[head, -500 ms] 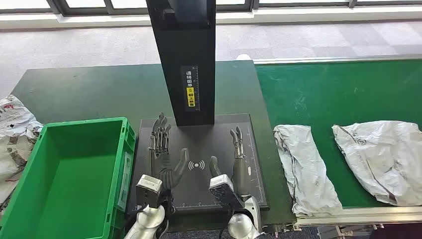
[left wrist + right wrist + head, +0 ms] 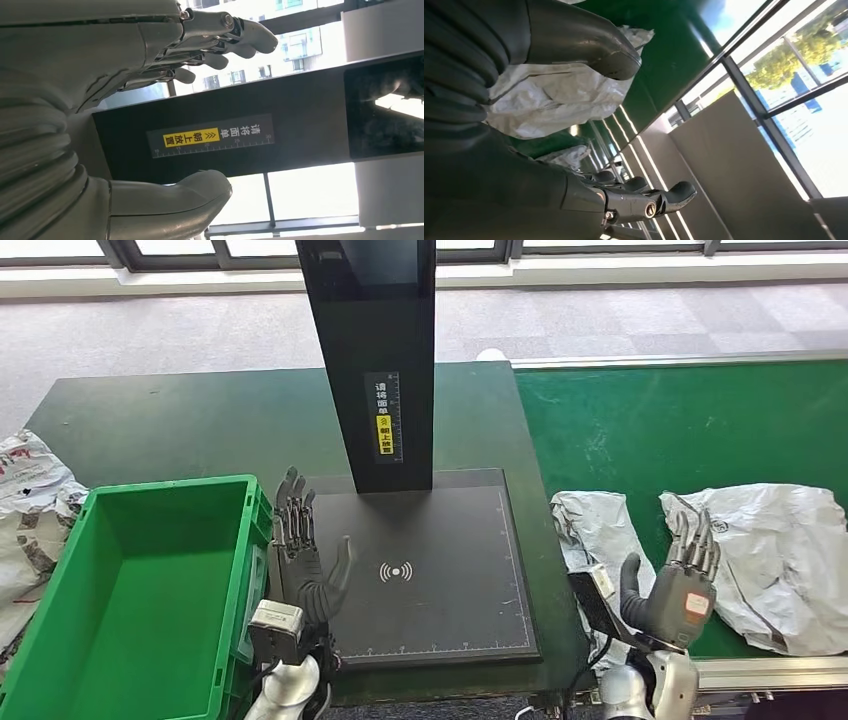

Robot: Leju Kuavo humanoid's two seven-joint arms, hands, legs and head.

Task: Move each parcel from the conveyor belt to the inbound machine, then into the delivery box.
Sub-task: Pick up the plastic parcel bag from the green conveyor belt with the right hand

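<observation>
Right robot hand (image 2: 676, 592): empty, fingers spread, poised between 2 parcels (image 2: 608, 570) (image 2: 775, 555) at conveyor belt's (image 2: 650, 430) near edge, likely for pickup. Left robot hand (image 2: 305, 565): empty, spread, idle over inbound machine (image 2: 440, 570).

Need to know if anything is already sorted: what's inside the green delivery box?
The green delivery box shows only bare green floor and walls, with no parcel in it. Its near end runs past the picture's lower edge and cannot be checked.

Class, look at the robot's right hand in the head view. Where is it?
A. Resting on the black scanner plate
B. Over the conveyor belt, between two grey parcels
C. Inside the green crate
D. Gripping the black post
B: the right hand is raised, open, over the conveyor belt between the two parcels.
</observation>
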